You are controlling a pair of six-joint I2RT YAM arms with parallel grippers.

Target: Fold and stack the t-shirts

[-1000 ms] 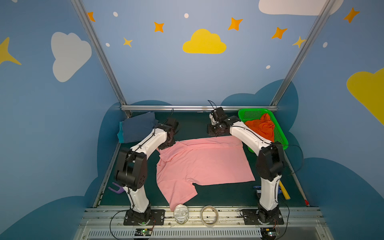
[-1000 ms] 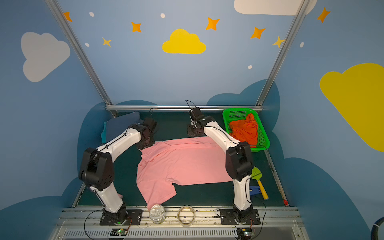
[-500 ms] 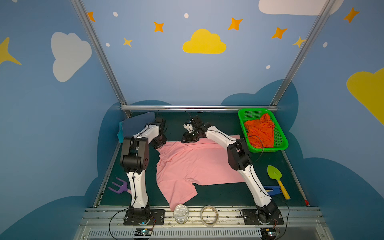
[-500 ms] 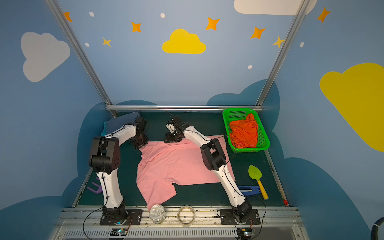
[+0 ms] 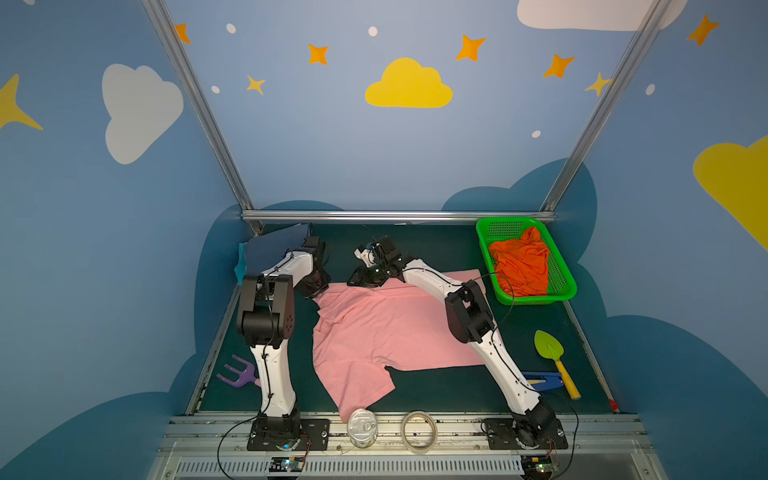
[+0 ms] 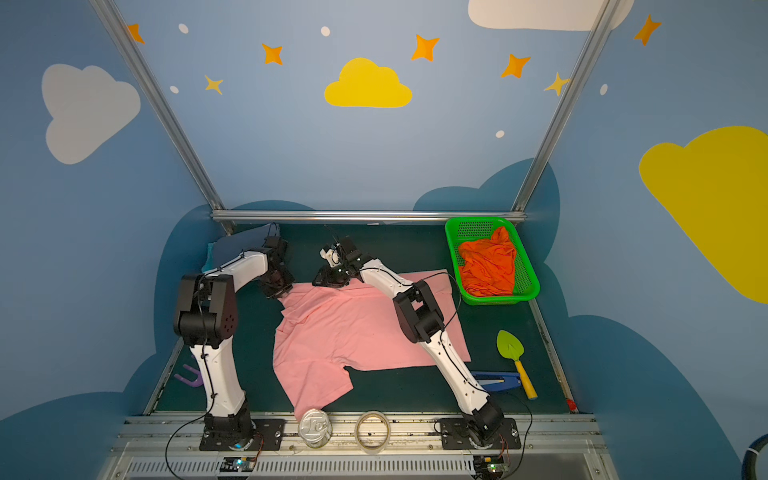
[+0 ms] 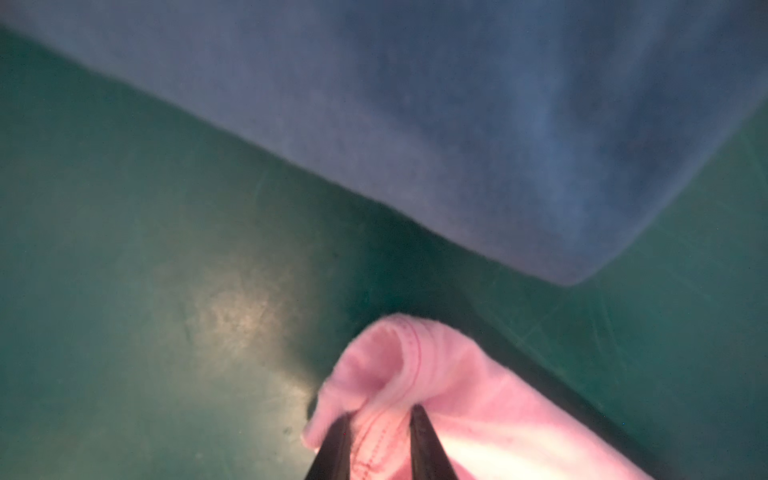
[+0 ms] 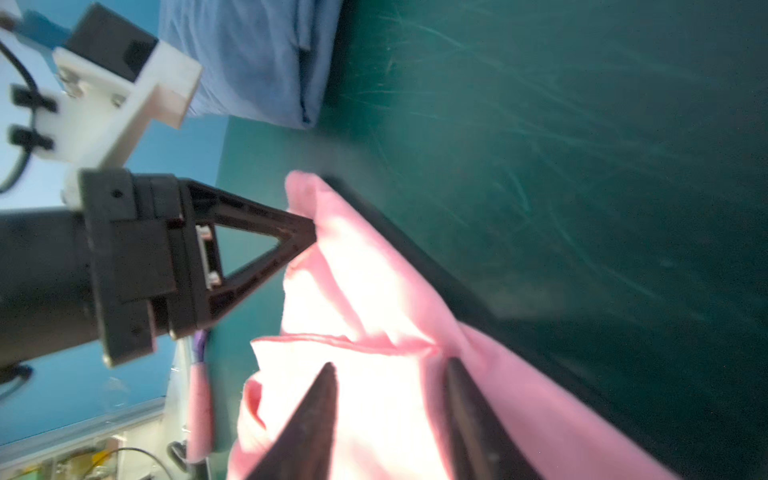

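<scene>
A pink t-shirt (image 5: 386, 332) lies spread on the green mat in both top views. My left gripper (image 5: 318, 291) sits at the shirt's far left corner, closing around its stitched hem (image 7: 380, 415). My right gripper (image 5: 361, 280) is a little to the right on the same far edge, its fingers still open over a fold of pink cloth (image 8: 390, 368). The left gripper (image 8: 307, 232) is not yet pinching the cloth, which still lies on the mat. A folded slate blue t-shirt (image 5: 276, 245) lies on a teal one (image 5: 240, 266) at the far left. An orange t-shirt (image 5: 519, 262) is heaped in the basket.
A green mesh basket (image 5: 482, 237) stands at the far right. A green toy shovel (image 5: 550, 347) and a blue tool (image 5: 540, 380) lie near the right arm's base. A purple rake (image 5: 237, 374) lies front left. A tin can (image 5: 362, 428) and tape roll (image 5: 419, 430) sit on the front rail.
Both grippers have moved left along the shirt's far edge, the right one much further. The right jaws opened wider, then began to close over the cloth. The shirt has barely shifted.
</scene>
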